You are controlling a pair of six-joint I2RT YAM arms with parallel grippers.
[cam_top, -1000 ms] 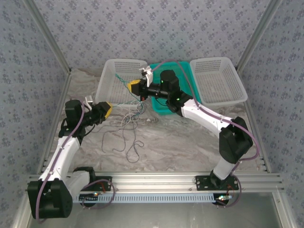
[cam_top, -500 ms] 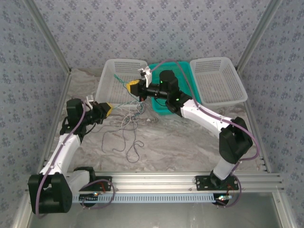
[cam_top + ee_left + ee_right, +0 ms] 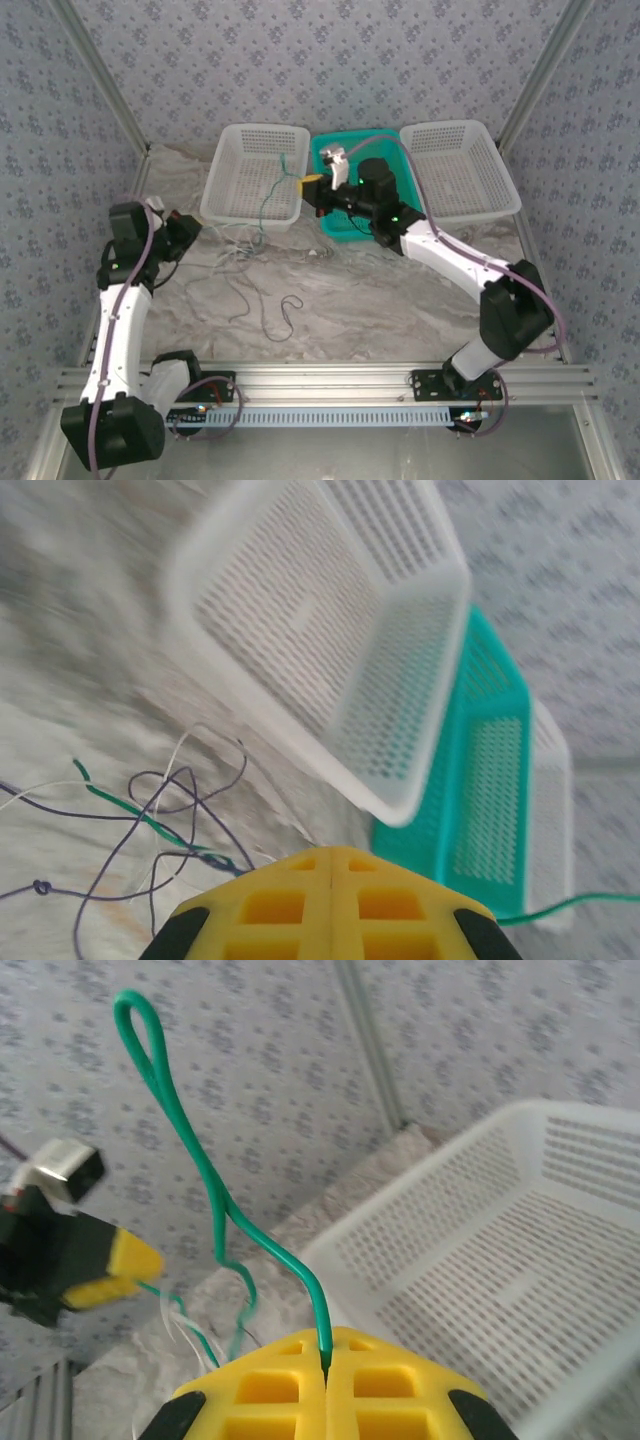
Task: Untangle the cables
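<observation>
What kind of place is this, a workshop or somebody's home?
Most likely a robotics test booth, not a home: two robot arms are bolted to a metal rail, patterned panels in metal framing close in the table, and plastic baskets and thin cables look like practice props.

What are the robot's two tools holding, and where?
The right tool pinches the green cable just below a loop in it. The left tool is shut with cables running to its tip; whether it grips them cannot be told.
</observation>
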